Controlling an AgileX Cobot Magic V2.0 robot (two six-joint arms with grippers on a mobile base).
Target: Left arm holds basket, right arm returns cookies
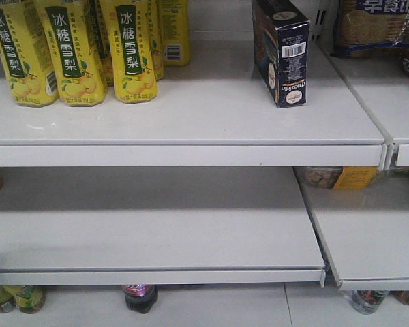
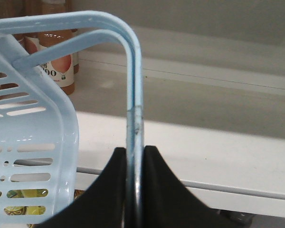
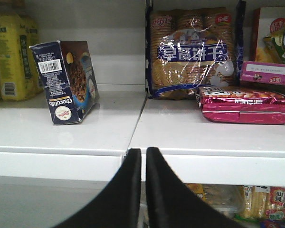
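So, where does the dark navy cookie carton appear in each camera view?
Front view: cookie carton at upper right, standing on the top shelf, barcode facing the camera.
Left wrist view: not in it.
Right wrist view: cookie carton at left, on the shelf, leaning.
Shared landmark: the yellow drink bottles stand to the carton's left in both views.

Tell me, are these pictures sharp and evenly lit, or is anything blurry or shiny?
Front view: mostly sharp, soft even light, a pale sheen on the shelf near the yellow drinks. Left wrist view: the basket handle is clear, the bottles behind it blurred. Right wrist view: glare streaks on the clear biscuit wrapper, and the right gripper is a featureless black shape.
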